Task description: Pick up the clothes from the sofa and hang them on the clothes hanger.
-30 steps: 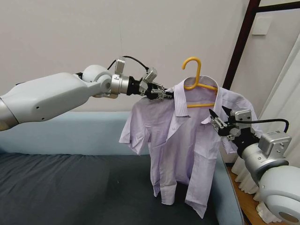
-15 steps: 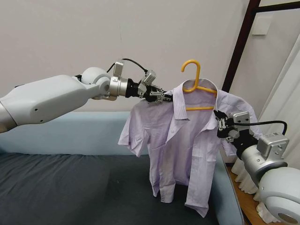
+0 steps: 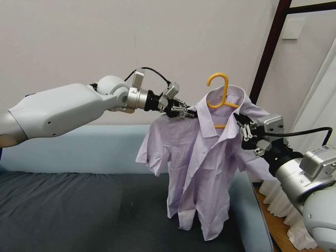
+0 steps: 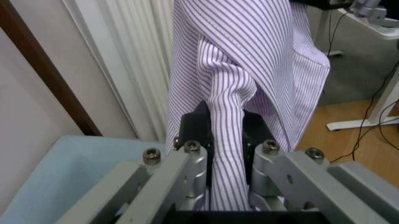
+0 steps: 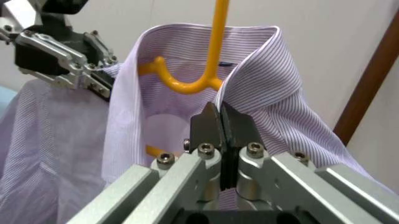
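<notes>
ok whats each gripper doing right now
Left gripper: shut on the shirt at its shoulder.
Right gripper: shut on the shirt by the collar.

- Plain pale wall (image 3: 63, 42) behind.
- Sofa (image 3: 63, 210): dark seat, light-blue back, set against the wall.
- Dark wooden frame (image 3: 269, 47) at right.
- White curtain (image 4: 124, 70) beside it, wood floor (image 4: 367, 144) below.

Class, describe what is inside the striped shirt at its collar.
A yellow hanger: its hook rises above the collar, and part of its bar shows in the open neck. The shirt covers both its ends.
</notes>
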Motion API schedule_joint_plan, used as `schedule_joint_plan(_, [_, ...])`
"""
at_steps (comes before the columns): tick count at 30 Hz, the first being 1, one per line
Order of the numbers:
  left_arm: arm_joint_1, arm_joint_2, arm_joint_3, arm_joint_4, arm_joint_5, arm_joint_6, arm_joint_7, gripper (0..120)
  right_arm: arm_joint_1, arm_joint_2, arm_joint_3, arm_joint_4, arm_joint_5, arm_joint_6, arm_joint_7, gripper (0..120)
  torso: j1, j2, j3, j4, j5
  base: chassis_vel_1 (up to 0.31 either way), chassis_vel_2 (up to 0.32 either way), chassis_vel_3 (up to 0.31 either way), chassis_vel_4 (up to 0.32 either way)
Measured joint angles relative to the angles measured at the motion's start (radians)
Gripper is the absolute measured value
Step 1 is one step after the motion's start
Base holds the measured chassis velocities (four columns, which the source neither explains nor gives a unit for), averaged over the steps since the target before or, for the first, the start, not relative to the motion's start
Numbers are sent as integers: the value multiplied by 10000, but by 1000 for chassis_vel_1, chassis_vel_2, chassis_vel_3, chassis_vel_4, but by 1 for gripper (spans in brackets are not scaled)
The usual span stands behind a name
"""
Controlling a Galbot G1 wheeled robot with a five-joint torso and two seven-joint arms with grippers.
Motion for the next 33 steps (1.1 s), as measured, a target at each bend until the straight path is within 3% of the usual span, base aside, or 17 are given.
schedule_joint_plan(12, [470, 205, -554, -253, -70, -86, -23, 7, -468, 3, -168, -6, -111, 134, -676, 0, 0, 0, 0, 0, 1, 0, 0, 0, 0])
schedule_joint_plan(19, [754, 410, -702, -246, -33, -205, 1, 7, -610, -90, -137, -8, -283, 690, -1034, 25, 0, 0, 1, 0, -1, 0, 0, 0, 0])
schedule_joint_plan(27, [922, 692, -1171, -74, -23, -273, 30, 7, -866, -344, -33, -15, -270, -309, -804, 52, 0, 0, 0, -2, -1, 0, 0, 0, 0])
schedule_joint_plan(33, [861, 1089, -1294, -29, -25, -352, 464, 7, -877, -391, 494, -17, 356, 63, -921, 75, 0, -1, 1, 3, 0, 0, 0, 0, 0])
